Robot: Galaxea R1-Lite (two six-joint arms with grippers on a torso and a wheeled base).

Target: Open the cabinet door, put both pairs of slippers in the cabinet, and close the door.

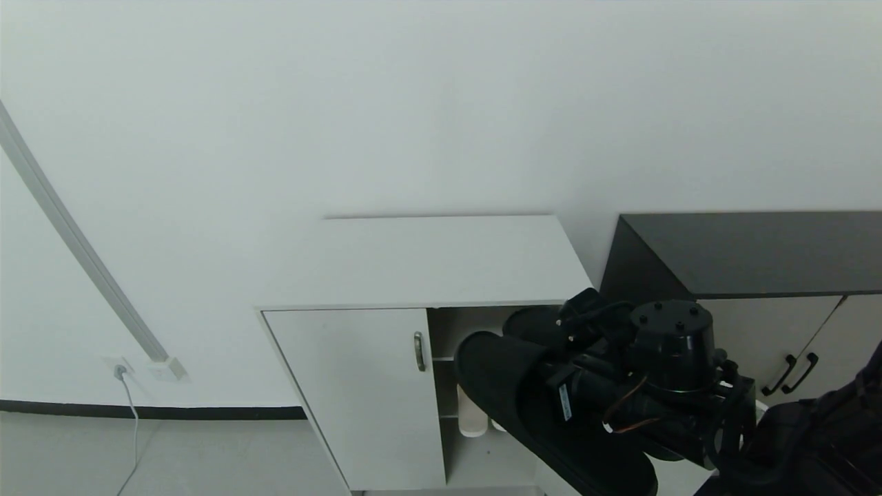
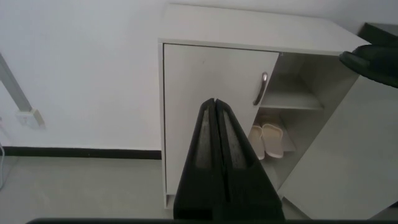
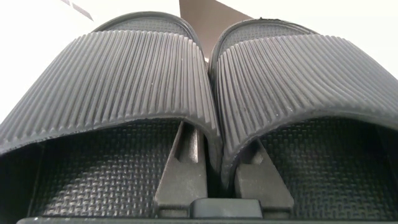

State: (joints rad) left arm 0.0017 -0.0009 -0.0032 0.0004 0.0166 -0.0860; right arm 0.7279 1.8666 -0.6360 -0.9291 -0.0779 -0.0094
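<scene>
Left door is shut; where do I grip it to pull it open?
Take the handle at the left door's inner edge, coming straight from the front and closing across it sideways: it is an upright bar standing proud of the panel.

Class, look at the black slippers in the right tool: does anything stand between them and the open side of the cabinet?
Nothing visible does. The black slippers, held by the right tool, hang just before the cabinet's open right side. The closed left door stands aside. Beige slippers occupy a lower shelf; the shelf above looks free.
</scene>
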